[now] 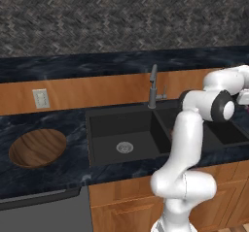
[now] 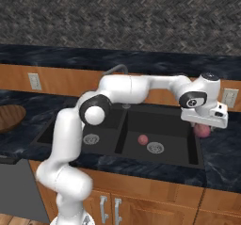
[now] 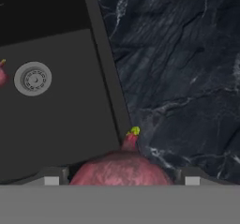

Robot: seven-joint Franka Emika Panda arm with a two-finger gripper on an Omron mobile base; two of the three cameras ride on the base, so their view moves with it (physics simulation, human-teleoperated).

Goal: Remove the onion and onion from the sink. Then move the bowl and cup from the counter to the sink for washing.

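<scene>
A black double-basin sink [image 2: 197, 146] with a round metal drain in each basin is set into a dark marbled desk [image 2: 221, 158], and a grey gooseneck faucet [image 1: 153, 86] is mounted behind the divider between the basins. The white arm is stretched across the sink to its right end, where the gripper [image 2: 207, 123] is held above the right rim.

A small pinkish-red onion [image 2: 202, 130] is seen directly under the gripper, at the right edge of the sink where the rim meets the desk. In the hand view this onion [image 3: 119, 169] lies between the two dark finger tips, its stem pointing up toward the rim line. The jaws are spread wide, one on each side of the onion; whether the finger pads are touching it cannot be told from the pictures, and it cannot be told whether the onion is resting on the desk or is lifted off it.

The second pinkish-red onion [image 2: 142, 139] is lying on the floor of the right basin, just beside that basin's drain [image 2: 155, 147]. In the hand view only its edge [image 3: 2, 73] is caught at the left border.

A wide, shallow bowl of brown wood grain [image 1: 37, 147] is placed on the desk to the left of the sink, well apart from the gripper.
</scene>
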